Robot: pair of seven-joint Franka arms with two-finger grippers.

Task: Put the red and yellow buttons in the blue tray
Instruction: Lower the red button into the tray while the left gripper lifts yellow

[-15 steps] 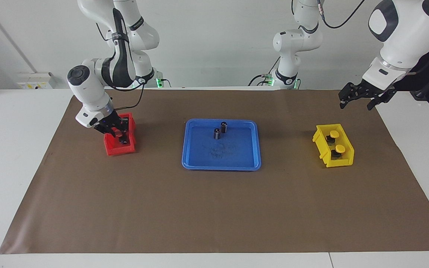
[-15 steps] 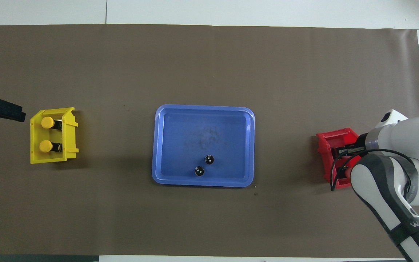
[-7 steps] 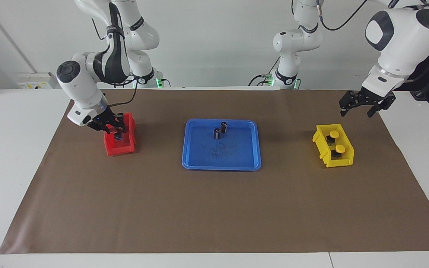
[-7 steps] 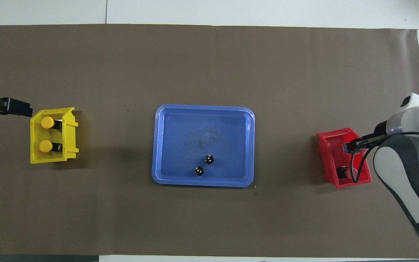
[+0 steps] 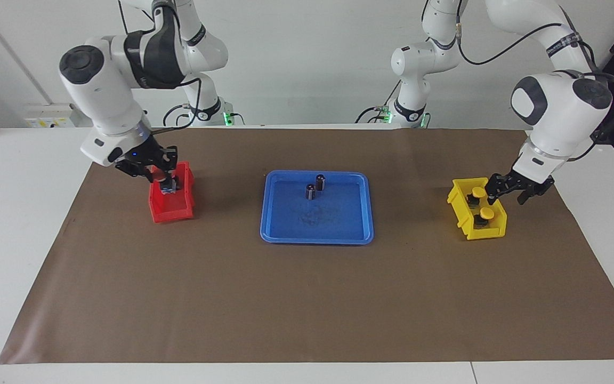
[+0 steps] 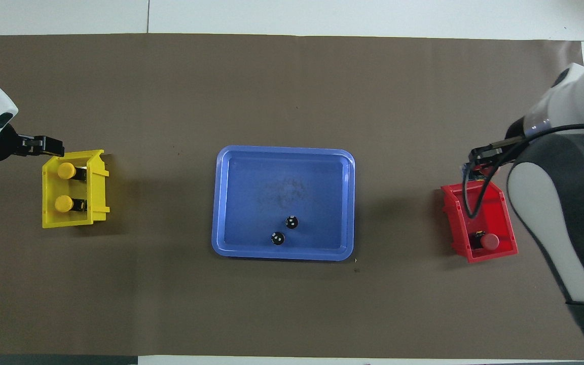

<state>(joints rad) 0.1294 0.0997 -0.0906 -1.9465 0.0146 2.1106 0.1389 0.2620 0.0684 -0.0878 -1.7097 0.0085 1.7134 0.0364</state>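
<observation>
The right arm's fingers (image 5: 170,180) are clamped together on a red mushroom-capped push-button (image 5: 166,184) with a black-and-silver base, held in the air over the small red plastic bin (image 5: 171,214). A second red-capped button (image 6: 489,241) lies in that bin, at its end nearer the robots.

The left arm's fingers (image 5: 492,193) hang low over the rim of the small yellow plastic bin (image 5: 461,213); they are wide apart. Two round yellow-capped buttons (image 5: 478,191) sit inside it.

Between the bins lies the shallow blue plastic tray (image 5: 317,240) – rounded corners, raised rim – holding two dark upright cylinders (image 5: 310,192). All rests on a matte brown mat (image 5: 285,298) spread over the white desk (image 5: 19,213).
</observation>
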